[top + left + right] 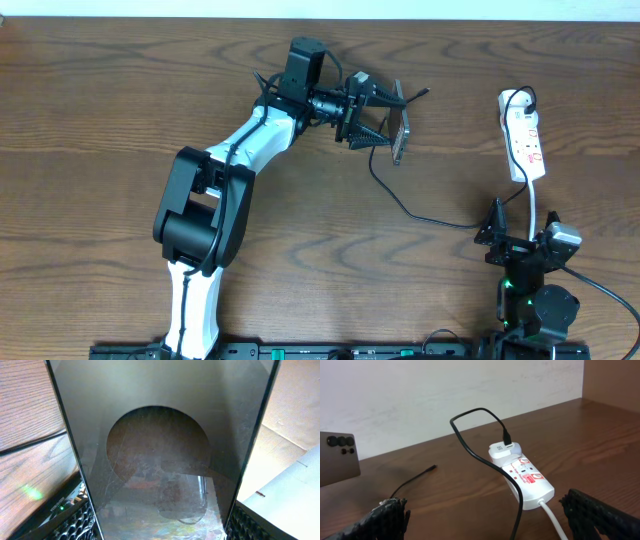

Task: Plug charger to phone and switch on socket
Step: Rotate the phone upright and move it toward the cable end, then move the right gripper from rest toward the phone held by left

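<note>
**Phone held in left jaws, charger tip loose on the desk**

The left arm (215,190) reaches from the near left edge toward the far middle of the desk (100,120). Its gripper (393,120) has its jaws closed on the phone (401,135), which stands on edge between them. In the left wrist view the phone's silver-grey face with the brownish oval fills the frame, with a black ribbed finger (75,525) at each lower corner. From the right wrist view the phone's back and camera lenses show at the far left.

Just right of the phone, the charger's connector tip (433,467) lies bare on the desk, apart from the phone. The charger (408,213) trails toward the near right. It passes close by the right gripper, then loops up into a white adapter (504,450) seated in the far end of the socket (523,140).

The socket lies along the right side, and its white cord (555,520) leaves the near end. The position of its switch cannot be made out.

At the near right, the right gripper (520,235) sits with its jaws spread wide and nothing between them, facing the socket.
</note>
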`<state>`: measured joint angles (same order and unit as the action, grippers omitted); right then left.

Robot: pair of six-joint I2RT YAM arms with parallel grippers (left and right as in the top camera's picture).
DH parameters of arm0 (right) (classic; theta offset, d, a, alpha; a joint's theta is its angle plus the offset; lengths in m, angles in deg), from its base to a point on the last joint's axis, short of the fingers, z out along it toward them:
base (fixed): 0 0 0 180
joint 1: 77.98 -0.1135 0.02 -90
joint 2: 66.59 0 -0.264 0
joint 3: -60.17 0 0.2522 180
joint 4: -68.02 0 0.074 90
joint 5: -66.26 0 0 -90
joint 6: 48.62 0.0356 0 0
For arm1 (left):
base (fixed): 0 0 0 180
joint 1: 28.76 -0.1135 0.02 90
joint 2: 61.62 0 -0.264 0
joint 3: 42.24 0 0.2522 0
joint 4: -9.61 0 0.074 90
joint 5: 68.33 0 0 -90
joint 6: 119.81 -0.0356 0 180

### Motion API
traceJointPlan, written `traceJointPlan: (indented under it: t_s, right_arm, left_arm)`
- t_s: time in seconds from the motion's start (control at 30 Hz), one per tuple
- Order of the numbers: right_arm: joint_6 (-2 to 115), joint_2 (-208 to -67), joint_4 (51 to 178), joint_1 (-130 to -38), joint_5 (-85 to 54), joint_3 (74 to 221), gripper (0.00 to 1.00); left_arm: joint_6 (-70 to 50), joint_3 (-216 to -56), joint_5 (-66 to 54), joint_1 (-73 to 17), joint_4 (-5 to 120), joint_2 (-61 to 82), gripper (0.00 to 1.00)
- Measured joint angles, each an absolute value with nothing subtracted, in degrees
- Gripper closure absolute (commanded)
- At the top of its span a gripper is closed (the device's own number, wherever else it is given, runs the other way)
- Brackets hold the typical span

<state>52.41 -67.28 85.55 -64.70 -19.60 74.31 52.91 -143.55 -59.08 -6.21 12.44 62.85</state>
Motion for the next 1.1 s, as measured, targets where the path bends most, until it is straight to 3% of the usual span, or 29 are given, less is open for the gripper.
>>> traceJointPlan:
  t_s: [0.97, 1.1]
  right_arm:
    - [52.5, -67.3, 85.5, -64.7, -19.5, 74.3, 0.01]
    - [57.7, -67.3, 85.4, -64.7, -17.7, 74.3, 0.01]
  left_arm:
    - [52.9, -143.5, -59.2, -6.2, 10.9, 62.9, 0.47]
    - [52.9, -143.5, -59.2, -6.2, 10.9, 62.9, 0.47]
